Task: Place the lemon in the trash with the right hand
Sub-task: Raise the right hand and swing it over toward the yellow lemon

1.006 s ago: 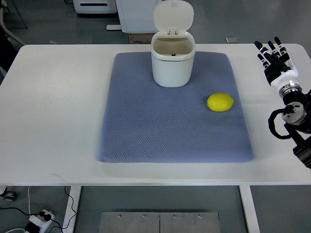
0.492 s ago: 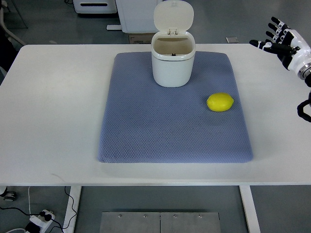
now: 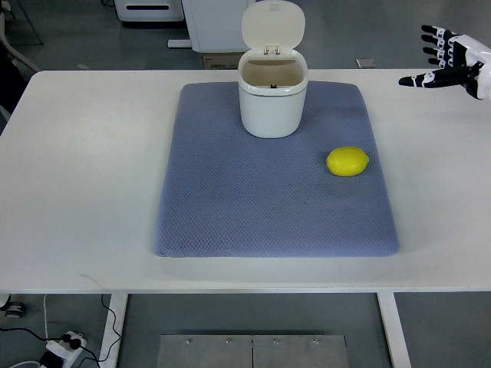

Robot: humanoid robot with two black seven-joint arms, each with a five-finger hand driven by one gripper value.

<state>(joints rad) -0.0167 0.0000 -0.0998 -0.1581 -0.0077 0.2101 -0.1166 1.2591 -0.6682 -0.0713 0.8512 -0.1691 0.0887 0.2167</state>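
A yellow lemon [image 3: 347,162] lies on the right part of the blue-grey mat [image 3: 253,207]. A small white trash bin [image 3: 273,100] stands at the mat's far middle, its flip lid [image 3: 274,25] raised and the inside bare. My right hand [image 3: 449,63] hovers at the far right edge of the picture, well above and to the right of the lemon, fingers spread and holding nothing. Most of its arm is cut off by the frame. The left arm does not show.
The mat lies on a white table [image 3: 84,169] with wide bare margins left and right. Beyond the far edge stand white cabinets [image 3: 184,15] on a grey floor. Cables and a power strip [image 3: 65,343] lie on the floor below the front left.
My right hand has risen and drawn back toward the upper right corner, its forearm leaving the picture, while the fingers stayed spread. The lemon and the bin have not moved.
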